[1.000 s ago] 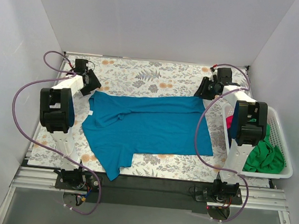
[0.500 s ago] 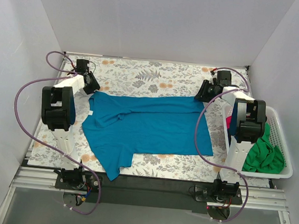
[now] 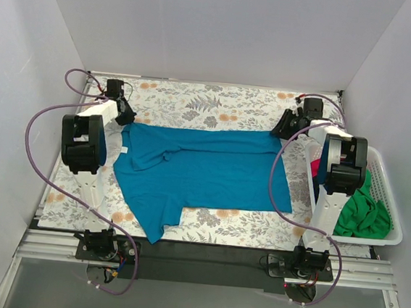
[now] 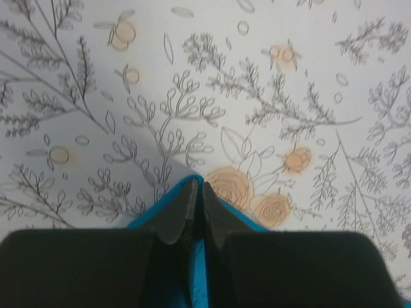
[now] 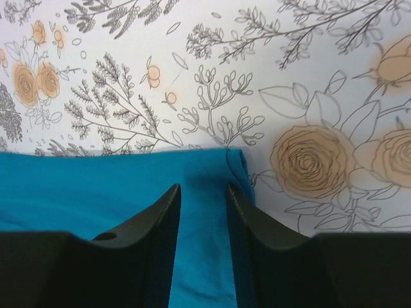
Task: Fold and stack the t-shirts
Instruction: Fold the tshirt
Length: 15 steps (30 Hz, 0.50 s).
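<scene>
**A:** What is at the left of the overhead view?

**B:** The left pincer (image 3: 126,113) is low on the flowered tabletop (image 3: 196,102), at the upper-left corner of the teal shirt (image 3: 204,172). In its wrist view the two dark fingers (image 4: 178,215) are pressed together. A peak of teal cloth shows on both sides of them and in the thin slit between, so it is pinching that corner.

**A:** And the shirt itself?

**B:** It lies spread across the middle of the tabletop, with its collar end to the left and its hem to the right. One sleeve hangs toward the lower centre-left of the frame, and folds run across the left half.

**A:** Further right?

**B:** The right pincer (image 3: 284,126) is at the shirt's upper-right corner. In its wrist view the fingers (image 5: 160,218) are apart, and flat teal cloth fills the gap between them. The corner's edge is just past the tips, so it is open and grips nothing.

**A:** And at the far right?

**B:** A white slatted basket (image 3: 391,188) sits beside the tabletop. A crumpled green shirt (image 3: 363,214) is in its lower part. A bit of a magenta shirt (image 3: 313,166) shows at its left side, mostly hidden by the right arm.
</scene>
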Tool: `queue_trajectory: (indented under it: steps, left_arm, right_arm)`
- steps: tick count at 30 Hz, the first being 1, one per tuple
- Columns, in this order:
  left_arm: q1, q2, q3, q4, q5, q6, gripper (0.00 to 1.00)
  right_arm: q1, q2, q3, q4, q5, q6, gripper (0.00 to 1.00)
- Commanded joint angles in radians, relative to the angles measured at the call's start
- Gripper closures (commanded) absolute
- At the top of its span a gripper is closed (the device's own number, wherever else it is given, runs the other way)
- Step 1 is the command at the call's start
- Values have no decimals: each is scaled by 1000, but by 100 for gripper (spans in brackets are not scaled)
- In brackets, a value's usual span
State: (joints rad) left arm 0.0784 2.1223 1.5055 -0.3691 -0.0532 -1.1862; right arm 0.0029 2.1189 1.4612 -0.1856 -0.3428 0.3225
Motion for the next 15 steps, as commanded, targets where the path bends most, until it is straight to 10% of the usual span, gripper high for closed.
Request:
queue_trajectory:
  steps: [1,8,15]
  left_arm:
    - [17,50,68,6,-60,-4,100]
    - [26,73,81,21,-74,-12,100]
    - [29,47,93,36,-40,20,75]
  right_arm:
    - [-32,53,37,9,34,1,59]
    - [-43,76,82,11,34,10,58]
    - [-43,56,100,14,-33,-13,57]
